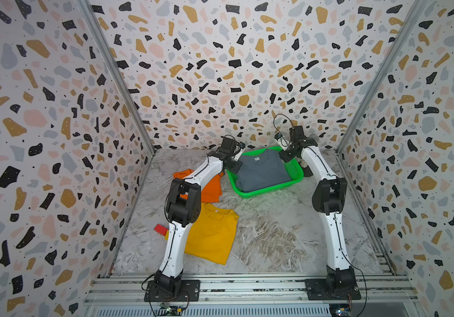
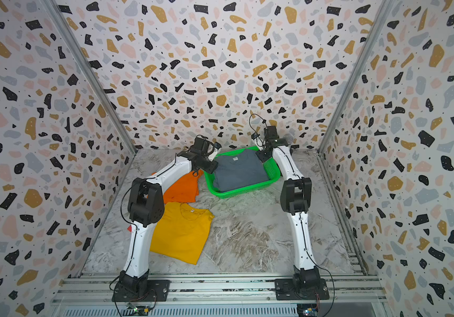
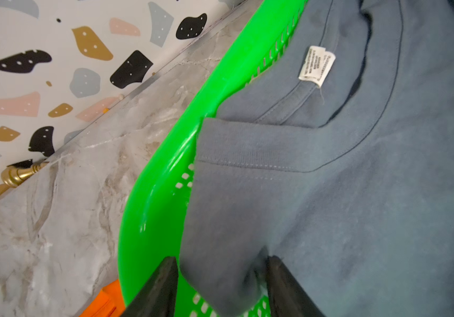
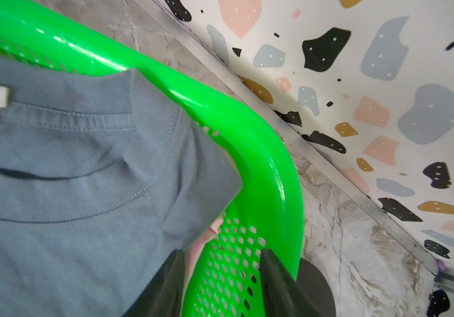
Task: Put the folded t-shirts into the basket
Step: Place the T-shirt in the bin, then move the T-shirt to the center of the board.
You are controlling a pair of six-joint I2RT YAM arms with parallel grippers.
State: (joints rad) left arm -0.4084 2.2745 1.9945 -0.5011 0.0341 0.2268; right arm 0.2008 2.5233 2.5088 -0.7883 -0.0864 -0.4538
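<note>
My left gripper [image 3: 220,260] has its jaws standing apart. A soft fold of the grey-blue t-shirt [image 3: 330,205] lies loosely between the fingers and is not pinched. My right gripper [image 4: 221,252] is spread too. Between its fingers I see the perforated wall of the basket [image 4: 247,153], and the shirt's corner sits just inside the inner finger. Neither gripper carries anything.

Just beyond both tools, the grey-blue shirt lies flat in the basket and fills most of the floor, its collar and white label between the grippers. Its shoulder corners ride up against the glossy green rim. Under its edge by the right gripper there is a sliver of pink, which I take to be the pink t-shirt [image 4: 206,238] already inside.

Further out, the orange t-shirt [image 1: 212,189] lies on the marbled table [image 1: 275,233]. It is just outside the basket wall on the left gripper's side, back toward that arm's elbow and partly under it. The mustard yellow t-shirt [image 1: 212,233] lies further back again, near the left arm's base. Both are across the basket from the right gripper, so I judge the left arm the nearer one for the next pick.

The mustard shirt's long axis runs roughly along the left arm's line of reach. The arm hides too much of the orange one for me to tell its axis. The shirts are limp jersey knit and will sag from a single pinch, while the basket is hard and slick.
</note>
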